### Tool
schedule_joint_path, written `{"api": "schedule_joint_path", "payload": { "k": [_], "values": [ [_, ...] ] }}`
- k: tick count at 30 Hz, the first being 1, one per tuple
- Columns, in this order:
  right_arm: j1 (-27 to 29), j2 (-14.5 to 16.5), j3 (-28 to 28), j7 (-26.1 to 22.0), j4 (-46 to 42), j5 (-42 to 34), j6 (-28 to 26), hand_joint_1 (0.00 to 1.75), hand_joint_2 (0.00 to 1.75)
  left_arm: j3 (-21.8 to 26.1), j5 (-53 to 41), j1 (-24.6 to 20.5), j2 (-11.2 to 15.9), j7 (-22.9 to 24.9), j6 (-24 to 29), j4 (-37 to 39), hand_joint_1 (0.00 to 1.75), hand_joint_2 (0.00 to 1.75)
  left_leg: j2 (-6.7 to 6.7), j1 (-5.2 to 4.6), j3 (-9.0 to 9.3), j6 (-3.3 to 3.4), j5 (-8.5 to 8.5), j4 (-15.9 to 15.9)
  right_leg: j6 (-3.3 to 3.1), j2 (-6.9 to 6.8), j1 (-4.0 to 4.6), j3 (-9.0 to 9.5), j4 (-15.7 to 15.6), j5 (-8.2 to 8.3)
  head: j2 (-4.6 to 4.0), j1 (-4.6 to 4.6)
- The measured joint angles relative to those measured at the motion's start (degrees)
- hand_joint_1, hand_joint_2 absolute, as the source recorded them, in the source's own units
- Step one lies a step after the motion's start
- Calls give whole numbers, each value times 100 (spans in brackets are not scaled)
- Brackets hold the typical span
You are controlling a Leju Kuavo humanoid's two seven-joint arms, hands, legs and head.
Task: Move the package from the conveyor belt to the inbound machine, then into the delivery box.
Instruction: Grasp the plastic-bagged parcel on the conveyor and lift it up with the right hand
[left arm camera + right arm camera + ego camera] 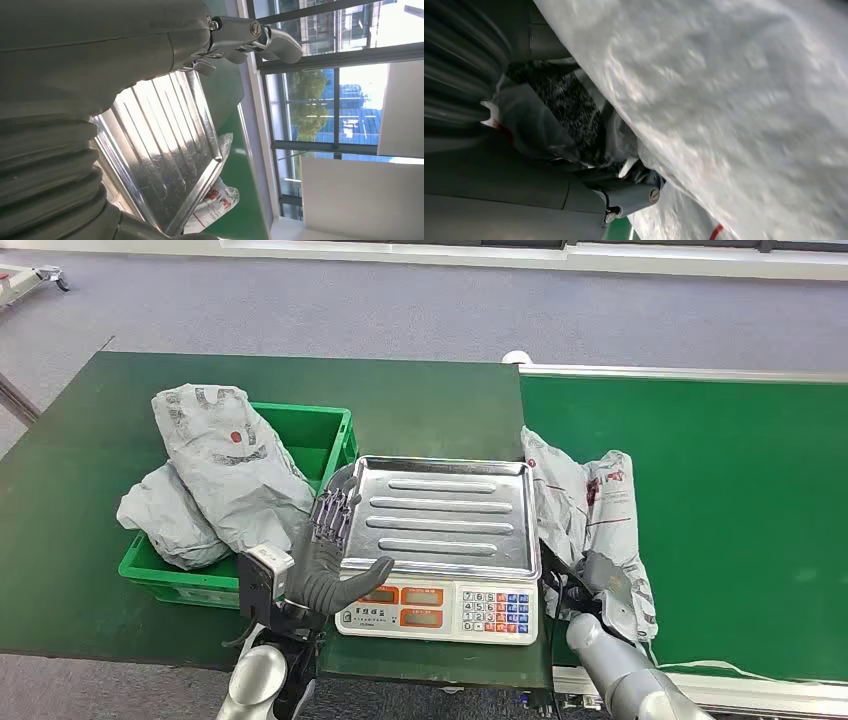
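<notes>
A crumpled grey plastic package (pixel 585 505) with red print lies at the conveyor belt's (pixel 740 500) left edge, against the right side of the weighing scale (pixel 440 608). My right hand (pixel 600 585) grips its near end. In the right wrist view the bag (pixel 724 100) folds over the hand (pixel 549 190), hiding most of the fingers. My left hand (pixel 325 550) hovers at the left rim of the scale's bare steel tray (pixel 445 515), fingers stretched out, holding nothing. The left wrist view shows that hand (pixel 75 75), the tray (pixel 165 145) and the package (pixel 215 200) beyond.
A green crate (pixel 320 435) on the dark green table left of the scale holds two grey packages (pixel 225 465), the upper one sticking out over its rim. The belt stretches bare to the right. Grey floor lies beyond the table.
</notes>
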Motion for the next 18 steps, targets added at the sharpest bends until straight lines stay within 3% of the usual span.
{"api": "schedule_joint_path", "payload": {
  "k": [3,9,18],
  "values": [
    [54,20,-95,-324,-14,-151,-288,175,175,0,-26,27,-7,-5,5,-32,0,175,0,0,-5,-2,-1,-1,0,1,2,-5,0,0,0,0],
    [294,186,-382,-1776,-296,-839,-1216,175,175,33,-99,153,-12,-70,107,-101,0,175,18,1,-15,-8,-5,-6,-2,21,4,-29,1,0,0,-2],
    [380,304,-479,-1936,-596,-980,-1309,175,175,49,-108,220,-14,-96,112,-156,0,175,18,1,-17,-8,-5,-8,-4,21,2,-29,1,0,0,-1]
  ]
}}
